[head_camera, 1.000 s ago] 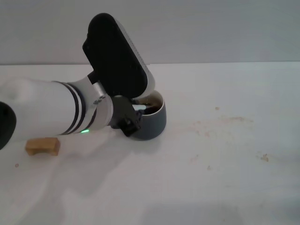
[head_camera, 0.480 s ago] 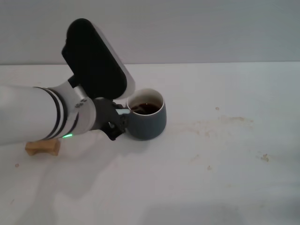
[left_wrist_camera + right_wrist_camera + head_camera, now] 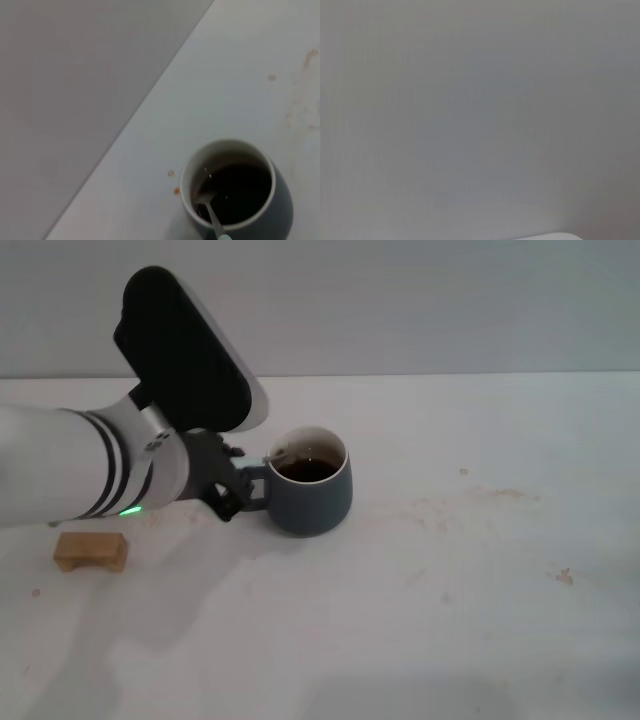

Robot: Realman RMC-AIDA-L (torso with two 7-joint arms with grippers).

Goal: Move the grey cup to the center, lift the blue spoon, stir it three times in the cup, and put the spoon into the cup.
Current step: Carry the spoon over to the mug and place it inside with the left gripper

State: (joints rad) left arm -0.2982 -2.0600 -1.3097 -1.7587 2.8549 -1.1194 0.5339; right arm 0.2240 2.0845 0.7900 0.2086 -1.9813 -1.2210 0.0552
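Observation:
The grey cup [image 3: 312,490] stands on the white table near the middle, its loop handle turned toward my left arm, with dark liquid inside. It also shows in the left wrist view [image 3: 280,200]. The blue spoon [image 3: 210,212] rests in the cup with its metal bowl in the liquid and its neck leaning on the rim; in the head view the blue spoon [image 3: 280,452] shows only as a thin piece at the rim nearest my left gripper. My left gripper [image 3: 232,490] sits just beside the cup's handle. My right gripper is out of view.
A tan wooden block [image 3: 90,551] lies on the table near the left edge, in front of my left arm. Faint brown stains [image 3: 480,502] mark the table right of the cup. A grey wall runs behind the table.
My left arm has drawn back to the left, away from over the cup. The cup's mouth, covered before, now shows fully, with the spoon leaning inside it.

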